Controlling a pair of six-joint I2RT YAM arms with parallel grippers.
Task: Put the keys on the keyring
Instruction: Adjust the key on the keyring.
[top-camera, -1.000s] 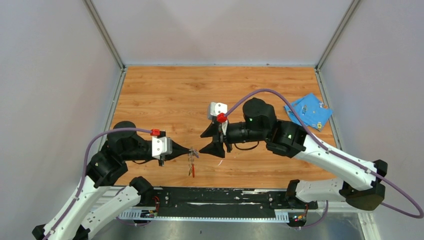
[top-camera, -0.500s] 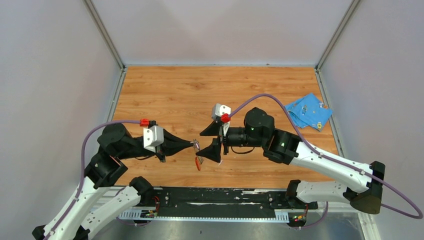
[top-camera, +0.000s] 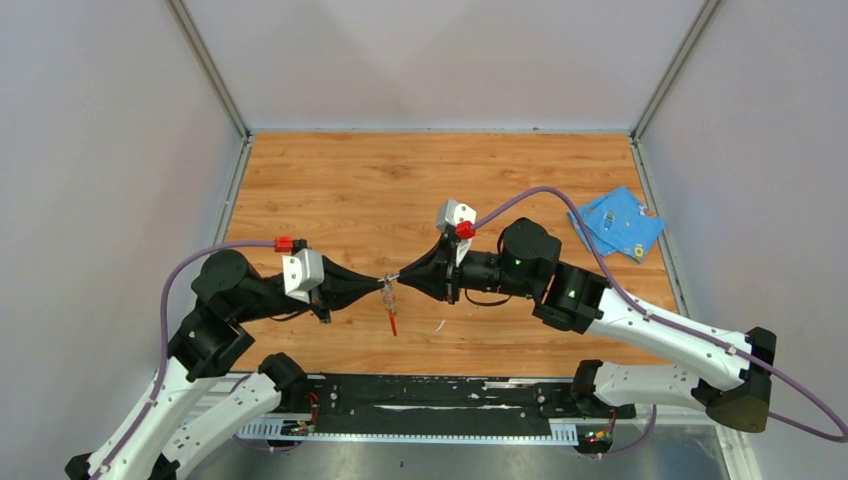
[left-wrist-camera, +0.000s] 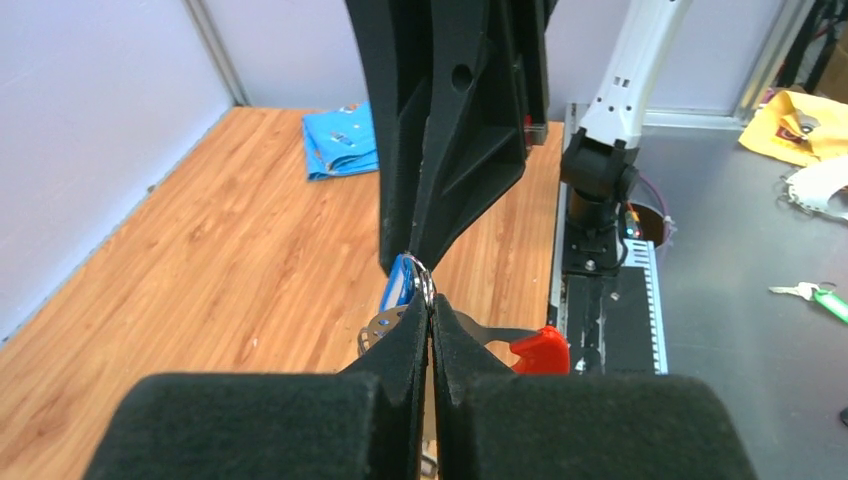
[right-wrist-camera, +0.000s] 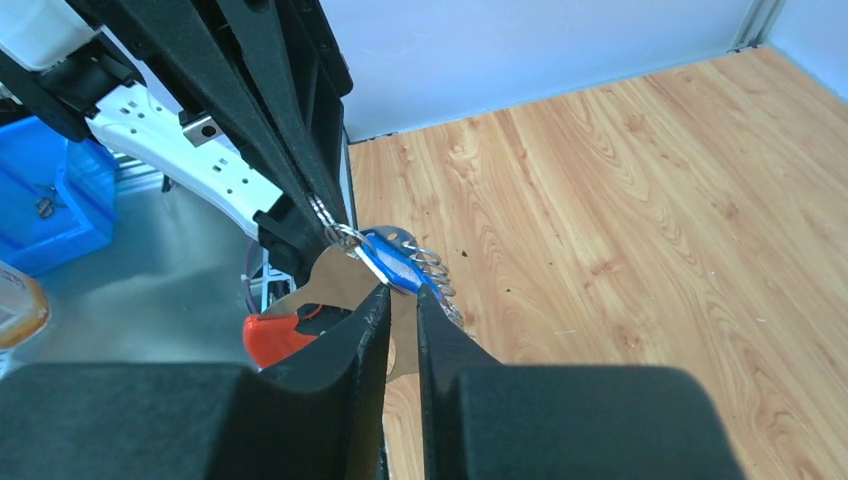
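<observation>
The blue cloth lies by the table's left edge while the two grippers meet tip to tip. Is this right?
No: the top external view shows the blue cloth by the right edge of the table, while the left gripper and right gripper meet tip to tip.

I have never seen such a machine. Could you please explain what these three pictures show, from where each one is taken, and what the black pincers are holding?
These are two robot arms bolted at the near edge of a wooden table. One picture looks down from above. The other two come from a small camera on each wrist, so each shows its own black fingers at the bottom. The left gripper is shut on the metal ring of the keyring, whose red end hangs below. The right gripper appears to pinch a blue-headed key right at that ring. A blue cloth lies at the table's right edge.
</observation>
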